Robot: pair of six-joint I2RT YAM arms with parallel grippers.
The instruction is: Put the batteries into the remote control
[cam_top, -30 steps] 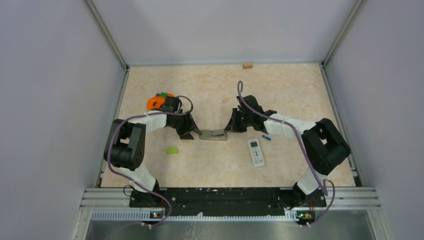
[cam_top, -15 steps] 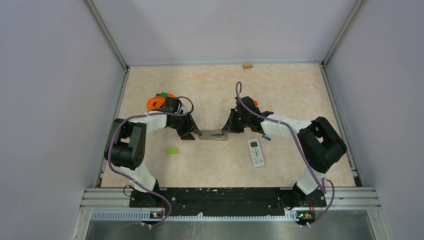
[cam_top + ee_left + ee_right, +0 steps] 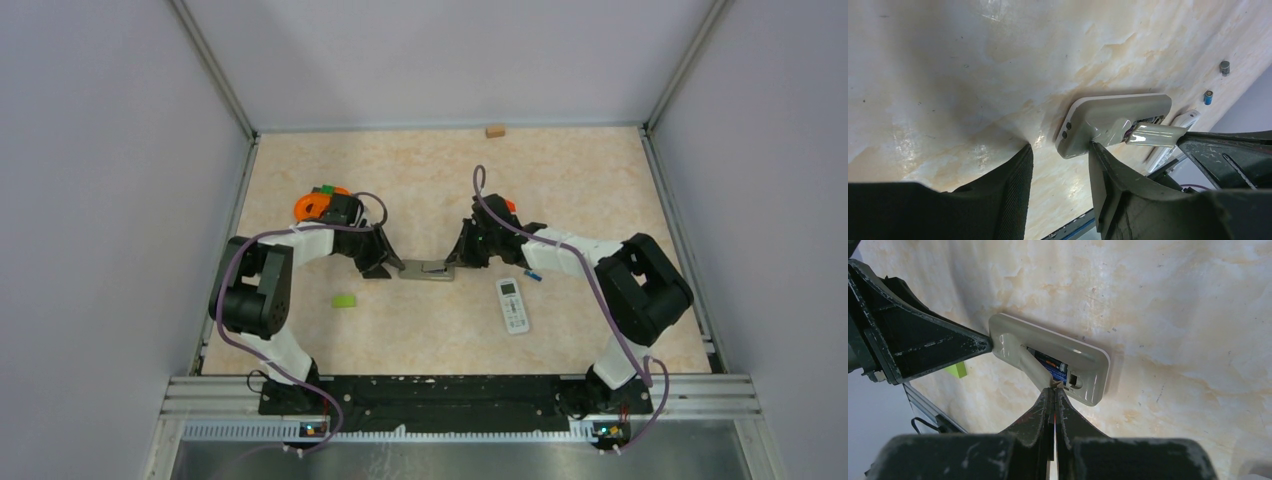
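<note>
Right hand (image 3: 1053,388) clenched on the battery cover (image 3: 1032,365), which stands raised; left hand (image 3: 1059,149) released, its fingers spread at the left end of the grey remote (image 3: 1118,112), one touching it.
I see the remote lying face down mid-tabletop (image 3: 420,180), a battery (image 3: 1050,364) in its open bay. A blue battery (image 3: 1208,97) and a dark battery (image 3: 1224,67) lie loose to its right.

L arm (image 3: 300,240) jaws spread, R arm (image 3: 565,250) jaws closed, both reaching inward.
</note>
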